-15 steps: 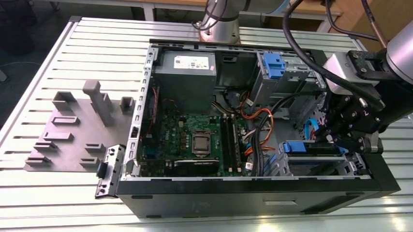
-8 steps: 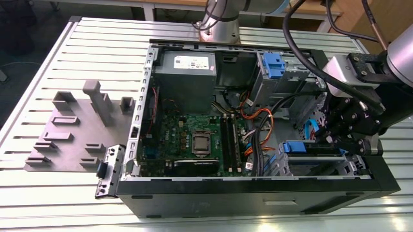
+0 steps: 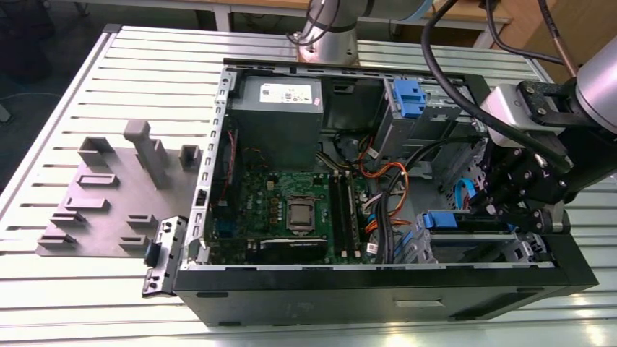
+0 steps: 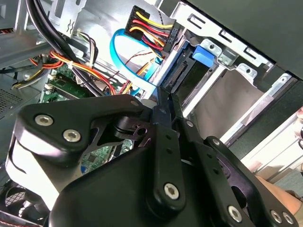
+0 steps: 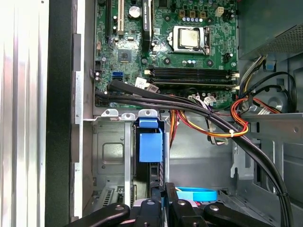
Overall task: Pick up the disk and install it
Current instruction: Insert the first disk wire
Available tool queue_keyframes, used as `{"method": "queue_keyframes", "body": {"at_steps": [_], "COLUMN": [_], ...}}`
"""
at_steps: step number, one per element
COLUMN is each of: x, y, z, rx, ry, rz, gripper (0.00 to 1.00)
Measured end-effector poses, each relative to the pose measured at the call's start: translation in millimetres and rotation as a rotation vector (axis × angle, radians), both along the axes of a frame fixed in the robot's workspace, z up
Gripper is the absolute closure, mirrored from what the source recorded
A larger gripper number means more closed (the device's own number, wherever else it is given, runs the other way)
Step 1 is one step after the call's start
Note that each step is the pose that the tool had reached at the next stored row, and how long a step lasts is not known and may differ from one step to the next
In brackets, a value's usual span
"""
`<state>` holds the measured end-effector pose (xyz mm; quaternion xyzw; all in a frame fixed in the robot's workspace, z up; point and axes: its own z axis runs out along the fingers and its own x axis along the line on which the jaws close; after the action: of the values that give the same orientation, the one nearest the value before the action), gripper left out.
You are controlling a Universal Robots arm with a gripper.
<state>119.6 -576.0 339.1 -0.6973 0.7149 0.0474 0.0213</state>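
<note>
The disk (image 3: 449, 219) stands on edge in the drive cage (image 3: 472, 249) at the case's front corner, on the exterior view's right. Its blue carrier (image 5: 150, 147) shows in the first wrist view, and its blue tab (image 4: 204, 53) and dark connector end show in the second wrist view. My gripper (image 3: 489, 217) is down inside the case right at the disk's end. Its black fingers (image 5: 158, 201) lie close together, shut, with their tips against the disk's edge rather than around it. In the second wrist view the gripper (image 4: 165, 97) points into the bay slot.
The open case (image 3: 386, 285) holds a green motherboard (image 3: 289, 206), a grey power-supply box (image 3: 277, 119), a second blue carrier (image 3: 410, 97) in the far bay, and cable bundles (image 5: 213, 120) beside the cage. A grey fixture plate (image 3: 106, 195) lies on the slatted table at the exterior view's left.
</note>
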Motion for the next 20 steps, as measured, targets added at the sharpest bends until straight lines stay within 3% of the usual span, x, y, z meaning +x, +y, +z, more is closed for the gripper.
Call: {"method": "queue_keyframes", "body": {"at_steps": [20], "x": [-0.6], "y": [-1.1], "z": [-4.3], "rx": [0.0002], "ry": [0.0], "rz": [0.0], "gripper": [0.84]}}
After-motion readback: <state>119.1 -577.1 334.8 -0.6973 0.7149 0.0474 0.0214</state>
